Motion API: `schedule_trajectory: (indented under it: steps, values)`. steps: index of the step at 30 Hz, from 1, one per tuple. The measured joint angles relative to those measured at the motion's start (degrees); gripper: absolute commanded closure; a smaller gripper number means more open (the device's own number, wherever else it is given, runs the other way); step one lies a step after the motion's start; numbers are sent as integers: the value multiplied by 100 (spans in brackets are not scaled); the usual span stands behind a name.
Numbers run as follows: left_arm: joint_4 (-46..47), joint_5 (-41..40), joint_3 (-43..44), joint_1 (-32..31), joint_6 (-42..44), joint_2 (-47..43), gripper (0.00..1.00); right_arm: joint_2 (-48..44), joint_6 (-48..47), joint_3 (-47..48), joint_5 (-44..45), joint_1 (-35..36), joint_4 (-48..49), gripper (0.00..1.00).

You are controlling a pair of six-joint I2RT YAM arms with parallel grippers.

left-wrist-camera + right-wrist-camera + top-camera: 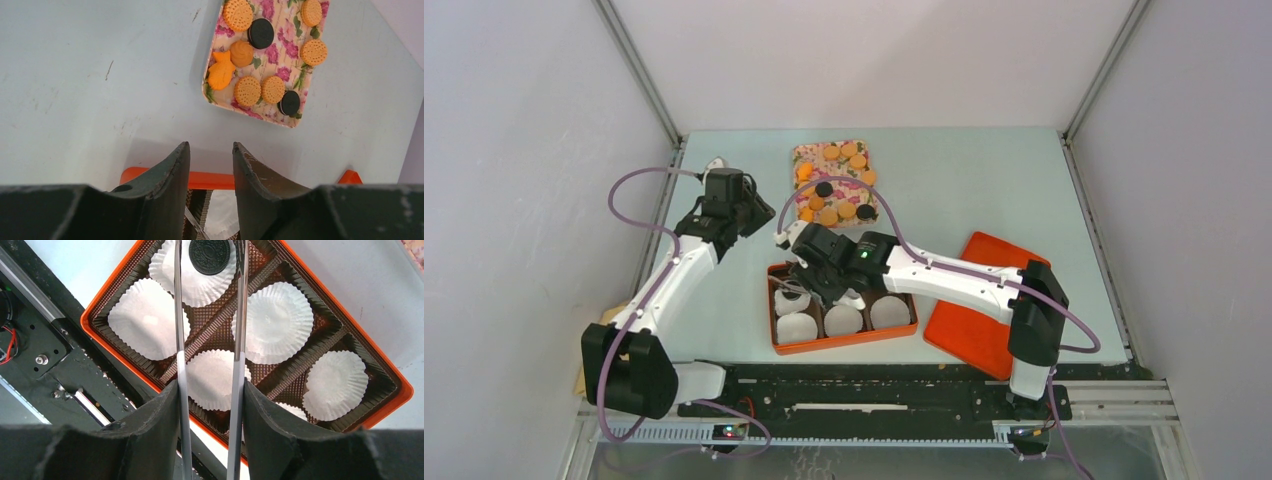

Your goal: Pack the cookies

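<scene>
In a white cup (197, 275), black cookie (209, 255) flat.

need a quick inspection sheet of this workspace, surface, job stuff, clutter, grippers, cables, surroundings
surface: pale blue-green table, scuffed and marked in the left wrist view.
job's things: cookies on a floral tray, mostly tan, a few black; orange box with white paper cups; one black cookie lies in a cup.
clutter: orange lid flat beside the box; a tan item at the table's left edge, unclear.
grippers: left gripper jaws apart, holding nothing; right gripper over the box, long thin tongs straddling the black cookie, contact unclear.
cables: purple cables loop along both arms.
surroundings: white enclosure walls, black rail at near edge.
</scene>
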Motion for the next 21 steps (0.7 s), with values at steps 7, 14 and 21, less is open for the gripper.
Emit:
schedule_trajectory:
  steps: [7,14,21]
  values:
    - [0,66,0,0,2,-50,58,-101,-2,0,262,-85,-13,51]
    - [0,28,0,0,7,-179,58,-507,-61,382,817,-767,-79,51]
    - [-2,31,0,0,15,-195,58,-389,-118,472,1167,-1816,4,51]
